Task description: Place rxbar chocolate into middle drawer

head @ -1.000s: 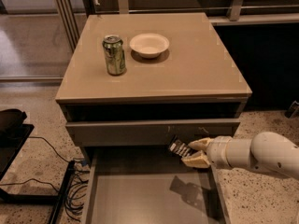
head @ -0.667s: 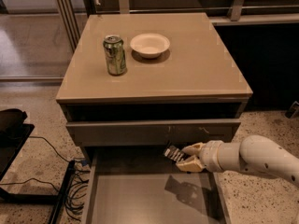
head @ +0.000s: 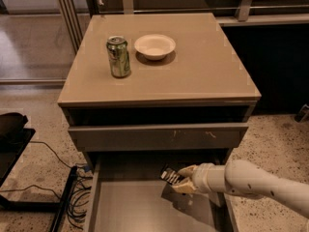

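Black-wrapped bar [head: 169, 175] is clamped between the fingers of your gripper [head: 178, 180], above the back of the open middle drawer [head: 130, 208] and seemingly clear of its floor. On the surface [head: 207, 71], a green can [head: 119, 57] stands beside a white bowl [head: 154, 46].

Wide grey middle drawer [head: 130, 208], front cut off below, above it the cream pincer [head: 179, 181], clamped on a black-wrapped rxbar chocolate [head: 169, 175] we half see
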Robot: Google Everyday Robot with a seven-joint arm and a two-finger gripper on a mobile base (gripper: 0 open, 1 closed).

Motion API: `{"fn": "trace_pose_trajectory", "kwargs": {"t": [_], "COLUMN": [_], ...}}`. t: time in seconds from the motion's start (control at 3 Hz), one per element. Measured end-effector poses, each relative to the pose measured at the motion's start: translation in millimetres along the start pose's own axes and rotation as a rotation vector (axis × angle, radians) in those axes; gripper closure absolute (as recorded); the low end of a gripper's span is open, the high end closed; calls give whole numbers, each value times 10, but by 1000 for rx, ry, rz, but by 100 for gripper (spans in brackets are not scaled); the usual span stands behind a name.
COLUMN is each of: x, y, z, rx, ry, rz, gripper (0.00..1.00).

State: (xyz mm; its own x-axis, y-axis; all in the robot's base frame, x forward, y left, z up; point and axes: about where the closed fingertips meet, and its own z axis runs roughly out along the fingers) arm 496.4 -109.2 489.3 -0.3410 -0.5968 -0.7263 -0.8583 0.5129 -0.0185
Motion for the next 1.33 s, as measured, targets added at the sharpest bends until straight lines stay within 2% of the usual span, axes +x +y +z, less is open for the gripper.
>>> {"fn": "trace_pose_trajectory", "kwargs": {"t": [0.33,1.0,1.33], "x": [287,737,751], "y": [88,22,32], "z": [347,847,863], "rx": [20,67,66], "ry": [12,22,22], "rz": [11,22,25], "gripper": [100,100,82]}}
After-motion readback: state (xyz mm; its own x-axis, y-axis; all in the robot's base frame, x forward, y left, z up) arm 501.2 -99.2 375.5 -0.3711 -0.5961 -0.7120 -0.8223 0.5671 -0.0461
